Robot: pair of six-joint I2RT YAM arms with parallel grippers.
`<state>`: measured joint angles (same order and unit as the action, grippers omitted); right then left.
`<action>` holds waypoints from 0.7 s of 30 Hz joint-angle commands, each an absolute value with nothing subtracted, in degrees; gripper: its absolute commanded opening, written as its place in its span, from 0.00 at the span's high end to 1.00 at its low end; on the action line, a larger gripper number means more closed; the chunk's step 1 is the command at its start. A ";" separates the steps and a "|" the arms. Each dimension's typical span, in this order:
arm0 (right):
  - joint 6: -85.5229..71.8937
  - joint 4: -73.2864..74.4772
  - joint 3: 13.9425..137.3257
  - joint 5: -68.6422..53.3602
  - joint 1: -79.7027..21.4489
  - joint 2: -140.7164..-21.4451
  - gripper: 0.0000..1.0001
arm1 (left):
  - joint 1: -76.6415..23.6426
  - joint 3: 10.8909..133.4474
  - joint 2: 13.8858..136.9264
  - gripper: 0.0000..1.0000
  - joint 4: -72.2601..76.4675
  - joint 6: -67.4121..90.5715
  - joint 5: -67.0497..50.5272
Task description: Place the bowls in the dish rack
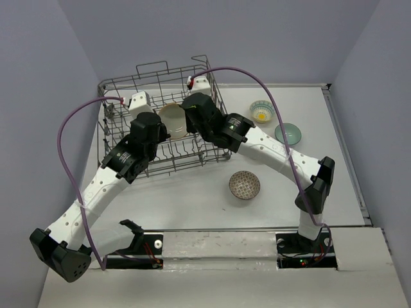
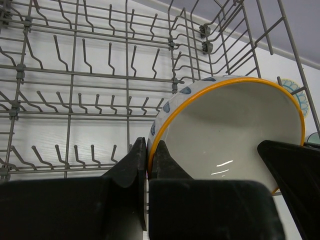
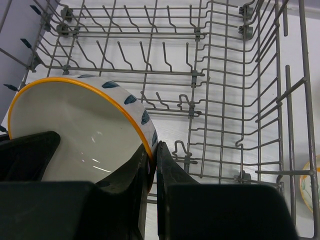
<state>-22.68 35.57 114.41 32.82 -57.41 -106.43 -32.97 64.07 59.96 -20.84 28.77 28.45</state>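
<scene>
Mid-placement: pinching the orange-rimmed bowl (image 2: 230, 130) by opposite rim sides with left gripper (image 2: 146, 150) and right gripper (image 3: 153, 150), tilted above the dish rack (image 2: 100, 75) near its middle. Calls next for seating it between tines, then releasing.

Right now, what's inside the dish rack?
Nothing yet; the orange-rimmed bowl is held above it, tilted, its rim pinched by the left hand and right hand. Tines around it look bare. The dish rack floor beneath the bowl and hands is covered.
</scene>
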 commanded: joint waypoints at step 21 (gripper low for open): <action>-24.70 27.95 112.41 26.90 -57.04 -98.62 0.47 | -33.57 62.93 54.40 1.00 -15.20 30.58 28.39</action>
